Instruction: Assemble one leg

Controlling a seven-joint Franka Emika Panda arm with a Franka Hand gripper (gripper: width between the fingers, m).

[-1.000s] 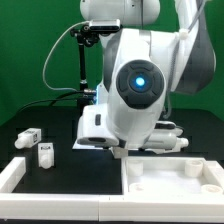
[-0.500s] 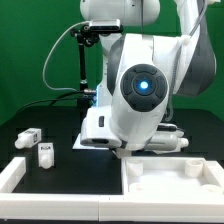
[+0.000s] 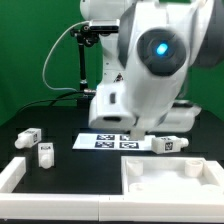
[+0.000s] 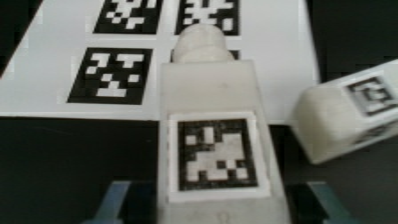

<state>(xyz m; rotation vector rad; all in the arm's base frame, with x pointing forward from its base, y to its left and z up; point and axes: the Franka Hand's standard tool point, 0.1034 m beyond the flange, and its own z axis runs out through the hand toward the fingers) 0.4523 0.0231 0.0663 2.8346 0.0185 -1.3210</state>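
In the wrist view my gripper (image 4: pixel 217 196) is shut on one leg (image 4: pixel 210 110), a chunky white peg with a square tag. The leg points away from the camera over the marker board (image 4: pixel 89 70). A grey fingertip (image 4: pixel 128 196) shows on each side of it. A second leg (image 4: pixel 356 115) lies close beside it on the black table. In the exterior view that leg (image 3: pixel 168 144) lies at the marker board's (image 3: pixel 110 141) right end. Two more legs (image 3: pixel 30 136) (image 3: pixel 45 152) sit at the exterior view's left. The gripper shows at the bottom of the arm there.
The large white tray-like tabletop (image 3: pixel 170 181) lies at the front right of the exterior view. A white raised rim (image 3: pixel 15 175) runs along the front left. A black pole with cables (image 3: pixel 84 70) stands behind the arm.
The arm has risen and swung toward the exterior view's right. The marker board and the leg at its right end, hidden before, now show.
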